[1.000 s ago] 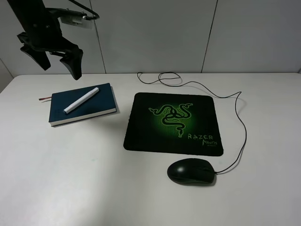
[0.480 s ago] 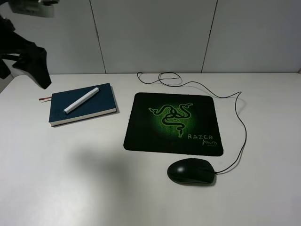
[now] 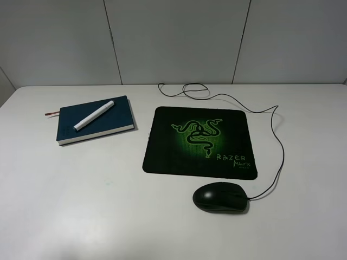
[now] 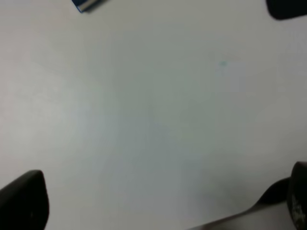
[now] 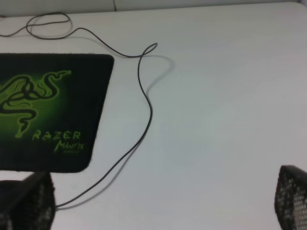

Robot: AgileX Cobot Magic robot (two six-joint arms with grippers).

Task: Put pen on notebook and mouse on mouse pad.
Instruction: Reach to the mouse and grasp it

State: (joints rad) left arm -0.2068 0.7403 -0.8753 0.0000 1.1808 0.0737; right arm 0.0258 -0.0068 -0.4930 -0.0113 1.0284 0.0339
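Observation:
The white pen (image 3: 94, 115) lies diagonally on the teal notebook (image 3: 111, 123) at the left of the table. The black mouse (image 3: 221, 197) sits on the bare table just in front of the mouse pad (image 3: 200, 141), its cable (image 3: 279, 141) looping round the pad's right side to the back. Neither arm shows in the high view. My left gripper (image 4: 160, 199) is open over bare table, with a corner of the notebook (image 4: 88, 4) at the frame's edge. My right gripper (image 5: 160, 199) is open near the mouse pad (image 5: 48, 110) and cable (image 5: 146, 96); the mouse is not clearly visible there.
The white table (image 3: 81, 206) ends at a grey panelled wall (image 3: 173, 38) behind. The cable makes a loose loop (image 3: 187, 89) at the back, behind the pad.
The left arm, above the notebook a second ago, has swung off to the left and left the high view. Pen, notebook, mouse and pad have not moved.

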